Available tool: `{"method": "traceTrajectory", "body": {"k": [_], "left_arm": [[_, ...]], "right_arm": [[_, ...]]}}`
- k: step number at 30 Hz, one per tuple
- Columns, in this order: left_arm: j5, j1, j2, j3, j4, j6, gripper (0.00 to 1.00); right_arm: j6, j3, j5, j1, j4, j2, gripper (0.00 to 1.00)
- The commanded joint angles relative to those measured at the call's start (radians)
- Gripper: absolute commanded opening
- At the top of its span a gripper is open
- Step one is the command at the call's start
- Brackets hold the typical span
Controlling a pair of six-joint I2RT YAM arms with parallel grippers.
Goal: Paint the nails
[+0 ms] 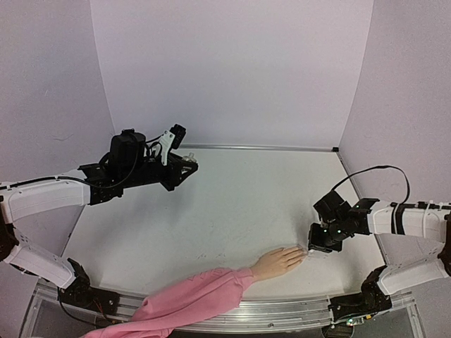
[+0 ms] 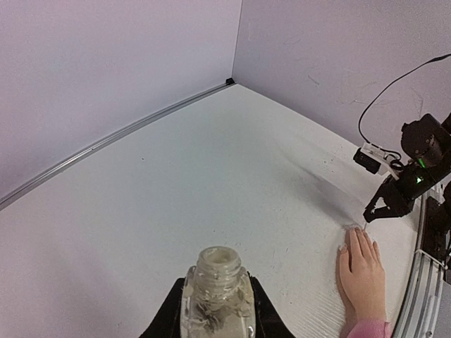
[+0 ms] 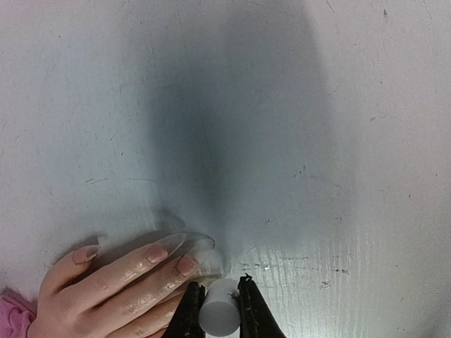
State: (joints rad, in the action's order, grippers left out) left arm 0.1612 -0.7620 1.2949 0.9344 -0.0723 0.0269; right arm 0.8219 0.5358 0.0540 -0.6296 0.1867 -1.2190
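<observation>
at the desk's (image 1: 246, 204) near edge my right gripper (image 3: 218, 284) is pinching the white cap (image 3: 218, 314) beside the nails (image 3: 187, 265), seemingly rigid and slick, to be brushed not gripped; my left gripper (image 2: 217, 282) is clasping the open bottle (image 2: 215, 310).

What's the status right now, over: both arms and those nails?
Left jaws shut on open glass bottle, held above table. Right jaws shut on small white cylinder, right beside mannequin hand's nails. Nothing blocking.
</observation>
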Motion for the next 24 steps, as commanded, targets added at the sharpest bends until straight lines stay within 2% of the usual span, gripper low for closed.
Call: {"method": "traceTrajectory", "body": {"k": [1, 14, 24], "left_arm": [[-0.003, 0.006, -0.032, 0.001, -0.066, 0.004, 0.00], [-0.003, 0.006, -0.037, -0.004, -0.066, 0.007, 0.00], [-0.002, 0.006, -0.045, -0.003, -0.066, 0.008, 0.00]], "right_arm": [[0.040, 0.023, 0.051, -0.006, 0.053, 0.020, 0.00], [-0.068, 0.011, -0.086, -0.006, 0.074, 0.086, 0.00], [-0.075, -0.006, -0.101, -0.010, 0.011, 0.083, 0.00]]}}
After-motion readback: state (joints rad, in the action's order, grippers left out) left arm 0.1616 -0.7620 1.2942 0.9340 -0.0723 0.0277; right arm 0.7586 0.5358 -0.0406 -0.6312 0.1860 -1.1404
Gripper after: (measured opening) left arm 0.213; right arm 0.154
